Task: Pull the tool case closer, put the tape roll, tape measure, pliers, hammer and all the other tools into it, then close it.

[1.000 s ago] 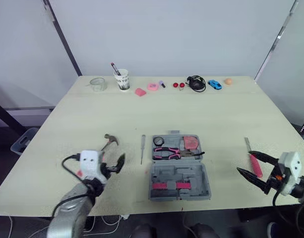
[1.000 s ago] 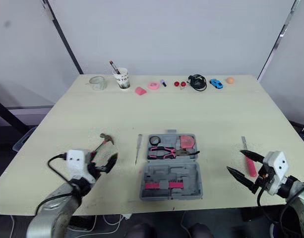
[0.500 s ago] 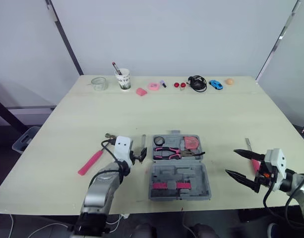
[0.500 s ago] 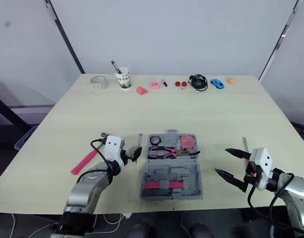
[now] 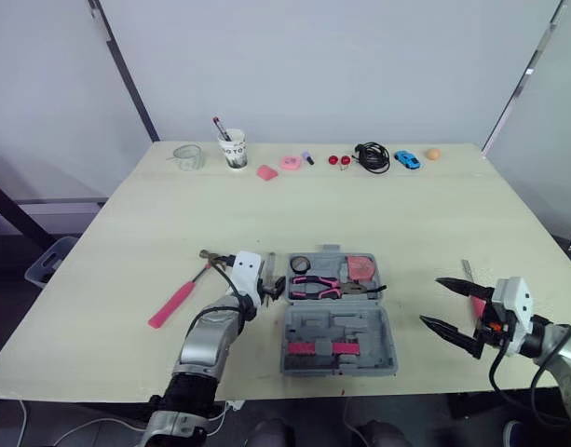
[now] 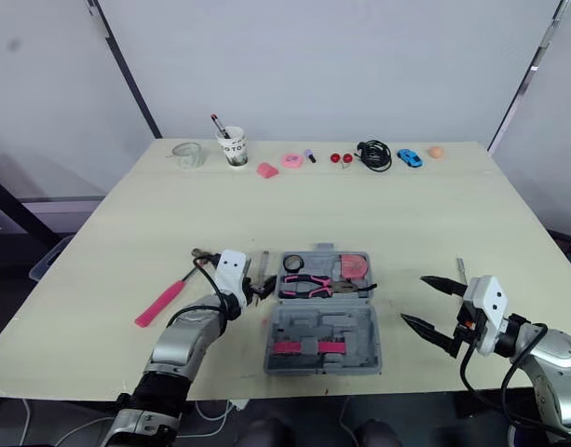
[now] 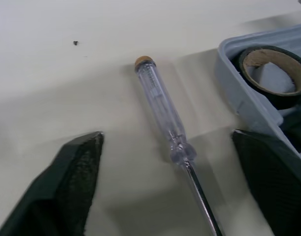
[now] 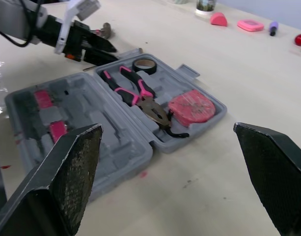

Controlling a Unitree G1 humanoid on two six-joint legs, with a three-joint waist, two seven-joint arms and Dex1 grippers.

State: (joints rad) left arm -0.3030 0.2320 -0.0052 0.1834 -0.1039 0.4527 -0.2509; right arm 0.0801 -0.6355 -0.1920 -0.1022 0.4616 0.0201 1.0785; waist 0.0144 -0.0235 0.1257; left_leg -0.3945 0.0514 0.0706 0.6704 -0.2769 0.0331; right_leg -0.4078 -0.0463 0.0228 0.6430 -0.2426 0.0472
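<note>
Left claw (image 5: 272, 289), spread apart, straddles the screwdriver (image 7: 162, 110), likely light, rigid and slippery; best gripped at its clear handle.

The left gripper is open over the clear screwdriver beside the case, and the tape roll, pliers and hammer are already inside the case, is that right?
Not quite. The hammer lies on the table, outside the case, as the left eye view shows. The rest holds: the left gripper is open over the clear screwdriver, and the tape roll and pliers are inside.
</note>
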